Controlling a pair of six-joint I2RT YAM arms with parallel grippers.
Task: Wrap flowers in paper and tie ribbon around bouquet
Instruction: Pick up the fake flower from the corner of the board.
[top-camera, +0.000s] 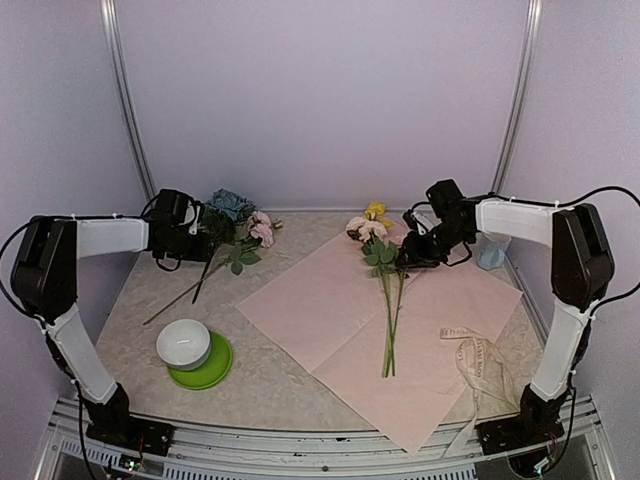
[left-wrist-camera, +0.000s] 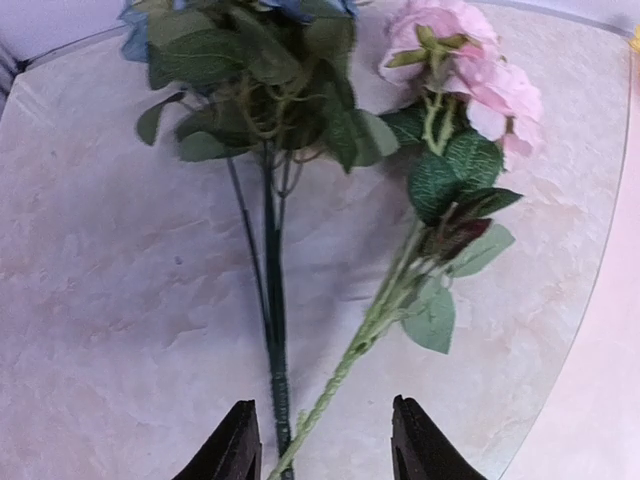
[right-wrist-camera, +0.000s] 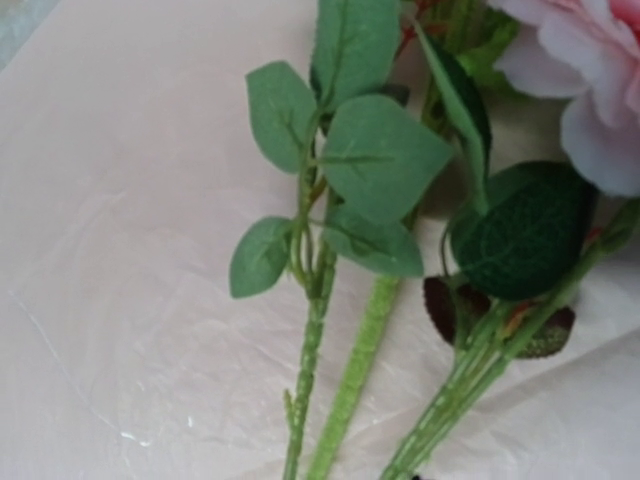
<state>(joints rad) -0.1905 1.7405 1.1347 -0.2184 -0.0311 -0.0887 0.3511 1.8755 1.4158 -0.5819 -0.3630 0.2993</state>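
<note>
Blue hydrangea and a pink rose lie on the bare table at the back left. Their stalks lie below the dark fingers of my left gripper, which hovers part open above them without touching. The pale pink paper lies flat at centre right. Pink and yellow flowers rest on it, with stalks pointing toward me. My right gripper hovers at their leaves; its fingers are out of the wrist view. The cream ribbon lies heaped at the paper's right edge.
A white bowl sits on a green plate at the front left. A pale blue object stands by the right wall behind the right arm. Pale lilac walls enclose the table on three sides.
</note>
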